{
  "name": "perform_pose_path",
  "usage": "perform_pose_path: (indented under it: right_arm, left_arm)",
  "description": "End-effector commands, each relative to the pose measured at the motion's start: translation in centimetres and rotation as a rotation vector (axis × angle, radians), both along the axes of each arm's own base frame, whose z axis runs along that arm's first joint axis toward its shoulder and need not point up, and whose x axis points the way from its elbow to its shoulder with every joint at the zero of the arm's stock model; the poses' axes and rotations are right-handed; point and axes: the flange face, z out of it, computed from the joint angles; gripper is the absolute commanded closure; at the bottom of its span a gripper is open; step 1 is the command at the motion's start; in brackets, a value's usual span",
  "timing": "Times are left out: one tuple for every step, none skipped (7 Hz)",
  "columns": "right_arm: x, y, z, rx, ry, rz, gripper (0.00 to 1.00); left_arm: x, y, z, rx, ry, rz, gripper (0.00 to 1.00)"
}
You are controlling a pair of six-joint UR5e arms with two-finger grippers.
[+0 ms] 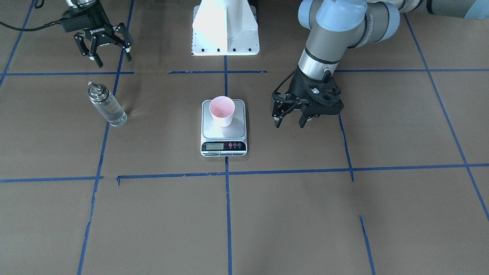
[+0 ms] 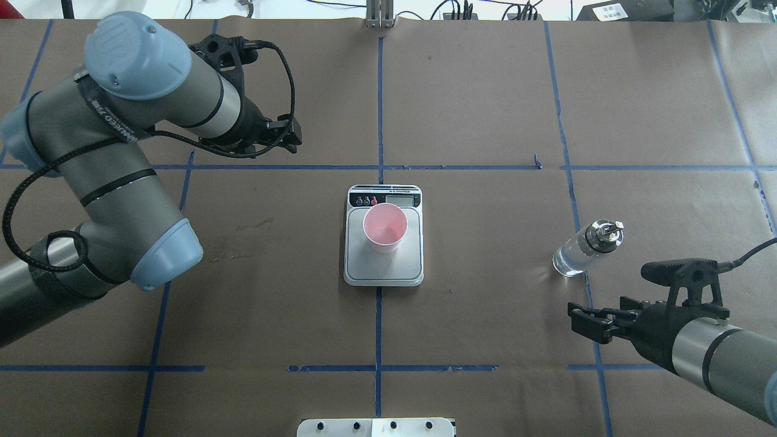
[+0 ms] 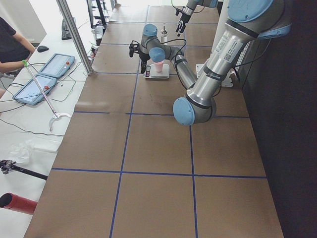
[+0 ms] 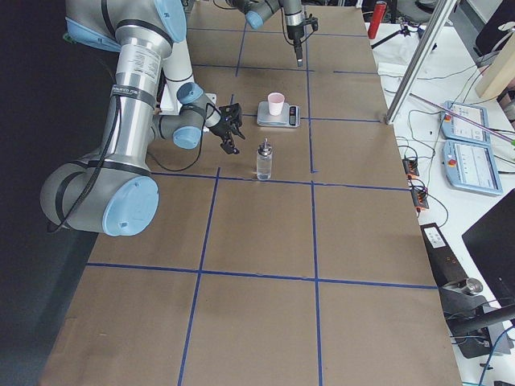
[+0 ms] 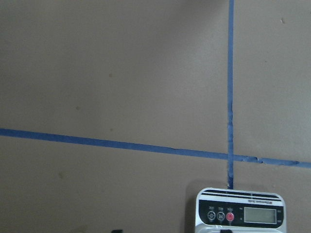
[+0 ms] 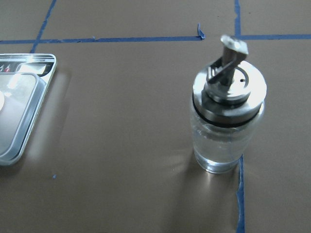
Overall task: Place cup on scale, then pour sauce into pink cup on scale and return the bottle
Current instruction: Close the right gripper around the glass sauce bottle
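Observation:
The cup [image 1: 222, 110], white outside and pink inside, stands upright on the steel plate of the scale [image 1: 224, 131]; both also show in the overhead view, cup [image 2: 384, 227] on scale [image 2: 383, 270]. The clear glass bottle [image 1: 107, 104] with its silver spout cap stands upright on the table, apart from the scale, and shows close up in the right wrist view [image 6: 227, 121]. My right gripper [image 1: 114, 60] is open and empty, hovering just behind the bottle. My left gripper [image 1: 291, 123] is open and empty, hovering beside the scale on its other side.
The white robot base plate [image 1: 225, 34] stands behind the scale. Blue tape lines divide the brown table. Tablets [image 3: 54, 67] and a slanted metal pole [image 3: 74, 34] stand on the operators' side, where a person's arm shows.

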Motion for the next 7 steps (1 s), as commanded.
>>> perform_pose_path:
  right_arm:
    - [-2.1,1.5,1.4,0.164,0.017,0.208,0.02]
    - [-1.8,1.1,2.0,0.234,0.04,0.285,0.01]
    - [-2.5,1.6,3.5,0.304,0.073,0.333,0.0]
    - [-3.2,1.7,6.0,0.376,0.106,0.403,0.01]
    - [-3.3,1.9,7.3,0.417,0.079,0.451,0.01]
    - [-3.4,2.3,8.7,0.425,0.025,0.477,0.01]
    - [-3.6,2.2,9.9,0.443,0.038,0.492,0.01]
  left_arm:
    - [-0.5,-0.7,1.7,0.05,-0.049,0.021,0.24]
    - [-0.8,-1.1,1.9,0.07,-0.067,0.01,0.24]
    - [-1.0,-1.4,2.2,0.085,-0.082,0.009,0.24]
    - [-1.7,-1.6,4.7,0.1,-0.132,0.015,0.24]
    - [-2.4,-2.2,5.2,0.126,-0.153,0.027,0.23]
    - [-2.5,-2.4,5.7,0.121,-0.16,0.028,0.23]
    - [-2.3,-2.3,5.7,0.121,-0.16,0.029,0.23]
